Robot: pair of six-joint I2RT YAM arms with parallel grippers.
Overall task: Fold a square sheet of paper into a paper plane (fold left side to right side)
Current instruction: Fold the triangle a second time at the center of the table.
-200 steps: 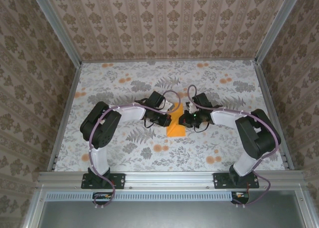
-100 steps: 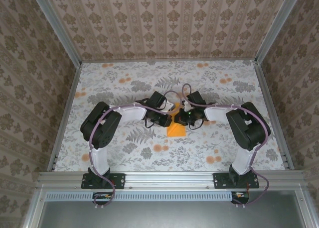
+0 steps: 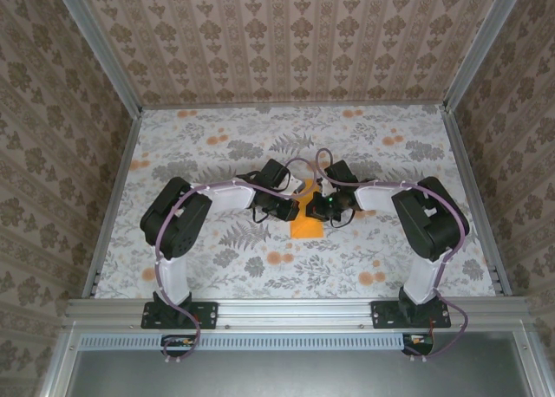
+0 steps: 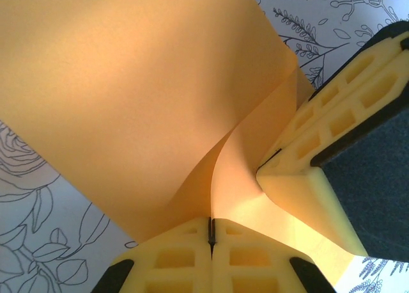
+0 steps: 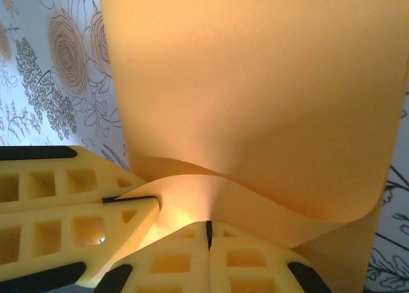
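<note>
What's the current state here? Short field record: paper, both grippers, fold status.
paper: orange sheet of paper, mid-table, between the two grippers
paper shape: lower part flat on the table, one edge lifted and curling over
left gripper: shut on the lifted edge
right gripper: shut on the same edge, close beside the left gripper
fold: not pressed flat, no sharp crease visible
surface: floral-print table

You are seeing the square sheet of paper (image 3: 306, 226) glowing plain bright orange, the bench (image 3: 199, 146) showing grey leaves and orange blossoms on white, and the left tool (image 4: 211, 224) showing pale yellow, black-edged.
</note>
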